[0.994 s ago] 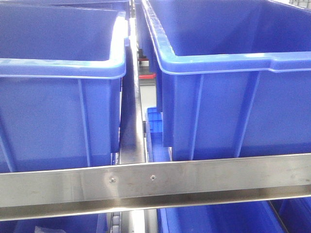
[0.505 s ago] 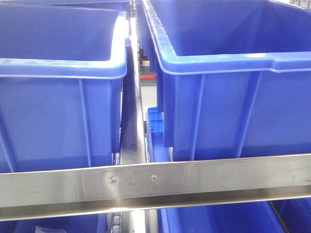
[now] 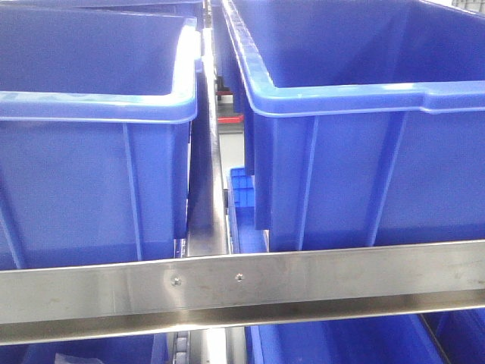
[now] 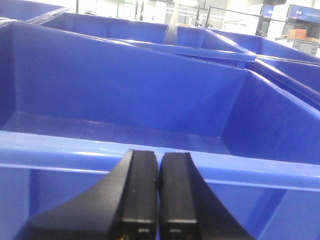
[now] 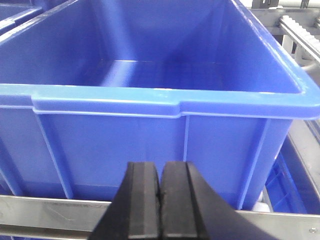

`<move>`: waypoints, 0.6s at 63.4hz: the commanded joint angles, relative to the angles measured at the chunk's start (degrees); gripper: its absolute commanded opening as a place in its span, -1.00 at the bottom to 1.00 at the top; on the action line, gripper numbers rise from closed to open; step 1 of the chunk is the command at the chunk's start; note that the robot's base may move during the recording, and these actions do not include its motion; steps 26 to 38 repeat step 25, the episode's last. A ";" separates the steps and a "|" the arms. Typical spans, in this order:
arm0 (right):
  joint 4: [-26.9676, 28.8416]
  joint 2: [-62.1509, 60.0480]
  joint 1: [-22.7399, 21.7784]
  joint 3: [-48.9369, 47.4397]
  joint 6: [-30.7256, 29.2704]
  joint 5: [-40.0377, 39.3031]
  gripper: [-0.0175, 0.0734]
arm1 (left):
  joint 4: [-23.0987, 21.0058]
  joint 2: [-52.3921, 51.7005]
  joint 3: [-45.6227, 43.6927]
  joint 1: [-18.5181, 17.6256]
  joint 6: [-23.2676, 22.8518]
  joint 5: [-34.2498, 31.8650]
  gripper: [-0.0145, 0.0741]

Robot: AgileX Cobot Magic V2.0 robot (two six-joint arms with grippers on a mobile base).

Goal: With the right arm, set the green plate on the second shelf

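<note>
The green plate is out of view in every frame. My left gripper (image 4: pixel 159 156) is shut with nothing between its black fingers, held just in front of the rim of a blue bin (image 4: pixel 75 155). My right gripper (image 5: pixel 160 165) is also shut and empty, facing the front wall of another blue bin (image 5: pixel 110 145) that stands on a steel shelf rail (image 5: pixel 45 212). Neither gripper shows in the front view.
Two large blue bins (image 3: pixel 91 167) (image 3: pixel 364 152) sit side by side on a shelf behind a steel rail (image 3: pixel 242 284). A narrow gap with a metal strip (image 3: pixel 216 197) runs between them. More blue bins (image 3: pixel 341 341) lie on the level below.
</note>
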 commanded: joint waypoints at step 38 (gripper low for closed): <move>-0.43 -1.02 -0.11 -0.96 -0.46 -5.35 -0.51 | -0.34 -0.92 2.34 -0.39 -0.17 -4.54 -0.38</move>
